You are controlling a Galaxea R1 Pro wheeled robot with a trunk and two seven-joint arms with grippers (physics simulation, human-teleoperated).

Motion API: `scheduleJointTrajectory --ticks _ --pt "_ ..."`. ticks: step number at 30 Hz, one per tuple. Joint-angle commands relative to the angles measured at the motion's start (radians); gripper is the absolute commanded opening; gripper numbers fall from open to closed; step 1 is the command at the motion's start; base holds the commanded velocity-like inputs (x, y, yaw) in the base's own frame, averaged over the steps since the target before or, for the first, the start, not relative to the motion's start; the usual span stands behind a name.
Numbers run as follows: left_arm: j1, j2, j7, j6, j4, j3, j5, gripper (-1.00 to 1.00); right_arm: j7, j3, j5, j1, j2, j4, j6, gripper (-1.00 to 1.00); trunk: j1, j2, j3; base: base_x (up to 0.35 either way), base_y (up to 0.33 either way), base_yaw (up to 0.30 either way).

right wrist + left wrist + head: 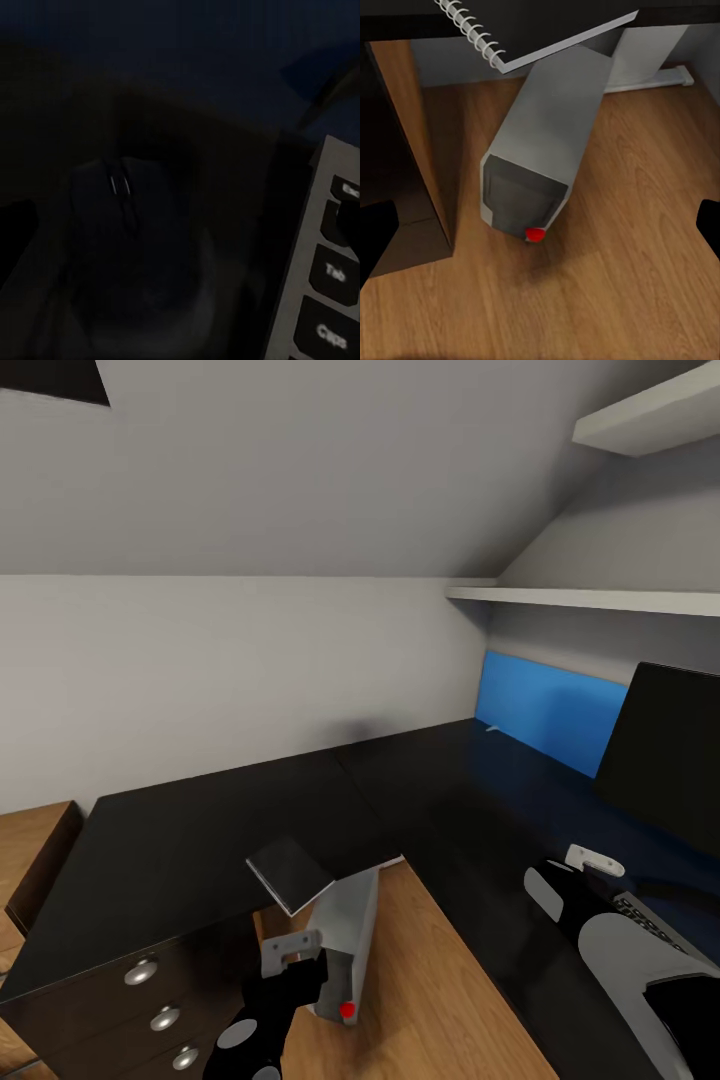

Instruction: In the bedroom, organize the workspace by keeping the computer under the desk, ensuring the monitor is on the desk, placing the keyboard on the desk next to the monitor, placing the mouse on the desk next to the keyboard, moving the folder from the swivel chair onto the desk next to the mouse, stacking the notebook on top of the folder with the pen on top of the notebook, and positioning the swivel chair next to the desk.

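The dark notebook (290, 872) lies on the black desk (190, 830) and overhangs its inner edge; its spiral binding shows in the left wrist view (510, 30). Right below it the silver-grey computer (348, 935) (544, 142) stands on the wooden floor under the desk, its red light (535, 234) facing me. My left gripper (298, 972) (542, 232) hangs open in front of the computer, holding nothing. The black monitor (665, 745) stands at the right. My right gripper (590, 860) hovers open over the dark mouse (124, 232), which sits beside the keyboard (322, 292) (650, 920).
The desk's drawer unit (150, 1000) with round silver knobs is close by my left arm. A light wooden chest (35, 850) stands at the far left. A blue wall panel (545, 715) runs behind the desk, with white shelves (590, 598) above it.
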Motion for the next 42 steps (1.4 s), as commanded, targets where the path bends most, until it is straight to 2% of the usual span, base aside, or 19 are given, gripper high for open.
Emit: scheduleJointTrajectory --ticks 1,7,12,14,16,17,21,22,25,27,30,32,33,34,36,37,39,40,42 --pt "-0.001 0.001 0.008 0.002 -0.001 -0.002 0.006 1.0 -0.006 0.008 -0.005 0.0 -0.001 -0.002 0.007 1.0 0.0 -0.001 -0.001 0.0 0.0 0.0" --pt "-0.001 0.001 0.008 0.003 0.0 -0.001 0.008 1.0 -0.008 0.012 -0.004 0.0 0.0 -0.003 0.004 1.0 0.0 -0.001 -0.001 0.0 0.0 0.0" --pt "-0.001 0.0 0.007 0.004 0.004 -0.002 0.01 1.0 -0.026 0.01 -0.001 0.0 0.025 -0.073 -0.013 1.0 0.0 -0.001 -0.001 0.0 0.0 0.0" --pt "-0.001 0.0 0.007 0.004 0.006 0.0 0.01 1.0 -0.084 0.01 0.004 0.002 0.038 -0.134 -0.017 1.0 0.0 -0.001 -0.001 0.0 0.0 0.0" --pt "-0.001 0.0 0.007 0.004 0.006 0.0 0.011 1.0 -0.115 0.011 0.007 0.003 0.04 -0.158 -0.017 1.0 0.0 -0.001 -0.001 0.0 0.0 0.0" --pt "-0.001 0.0 0.007 0.004 0.007 0.0 0.011 1.0 -0.152 0.012 0.009 0.006 0.043 -0.2 -0.017 1.0 0.0 -0.001 -0.001 0.0 0.0 0.0" --pt "-0.001 -0.001 0.007 0.004 0.022 -0.003 0.011 1.0 -0.186 0.015 0.013 0.037 0.045 -0.305 -0.015 1.0 0.0 -0.001 -0.001 0.0 0.0 0.01" --pt "-0.001 -0.001 0.007 0.004 0.023 -0.003 0.011 1.0 -0.188 0.019 0.015 0.042 0.045 -0.314 -0.014 1.0 0.0 -0.001 -0.001 0.0 0.0 0.06" --pt "-0.001 -0.001 0.008 0.003 0.028 -0.005 0.01 1.0 -0.192 0.089 0.038 0.06 0.052 -0.348 -0.013 1.0 0.0 -0.001 -0.003 0.0 0.0 0.169" --pt "-0.001 -0.001 0.008 0.003 0.03 -0.005 0.009 1.0 -0.195 0.16 0.047 0.066 0.069 -0.357 -0.013 1.0 0.0 -0.001 -0.004 0.0 0.0 0.223" --pt "-0.001 -0.001 0.01 0.003 0.031 -0.005 0.007 1.0 -0.196 0.191 0.049 0.069 0.086 -0.36 -0.012 1.0 0.0 -0.001 -0.005 0.0 0.0 0.239" --pt "-0.001 -0.001 0.011 0.002 0.035 -0.005 0.007 1.0 -0.196 0.199 0.049 0.072 0.1 -0.36 -0.007 1.0 0.0 -0.001 -0.007 0.0 0.0 0.245" --pt "-0.001 -0.001 0.009 0.003 0.056 -0.003 0.008 1.0 -0.196 0.203 0.05 0.075 0.118 -0.361 0.005 1.0 0.0 -0.001 -0.007 0.0 0.0 0.247" --pt "-0.001 -0.001 0.008 0.002 0.069 -0.002 0.009 1.0 -0.197 0.204 0.05 0.076 0.126 -0.362 0.012 1.0 0.0 -0.001 -0.008 0.0 0.0 0.248" --pt "-0.001 -0.001 0.006 0.0 0.113 -0.002 0.008 1.0 -0.198 0.206 0.05 0.084 0.153 -0.369 0.04 1.0 0.0 -0.001 -0.009 0.0 0.0 0.248" --pt "-0.001 -0.001 0.005 -0.002 0.137 -0.001 0.007 1.0 -0.205 0.206 0.051 0.101 0.179 -0.39 0.078 1.0 0.0 -0.001 -0.009 0.0 0.0 0.249" --pt "-0.001 -0.001 0.006 -0.003 0.151 0.0 0.005 1.0 -0.225 0.206 0.051 0.136 0.199 -0.461 0.132 1.0 0.0 -0.001 -0.011 -0.011 0.0 0.249" --pt "-0.001 -0.001 0.006 -0.004 0.152 0.0 0.004 1.0 -0.232 0.206 0.051 0.148 0.201 -0.488 0.146 1.0 0.0 -0.001 -0.011 -0.056 0.0 0.249" --pt "-0.001 0.0 0.007 -0.004 0.152 0.001 0.003 1.0 -0.255 0.205 0.051 0.21 0.205 -0.616 0.204 1.0 0.0 -0.001 -0.012 -0.182 0.016 0.249"
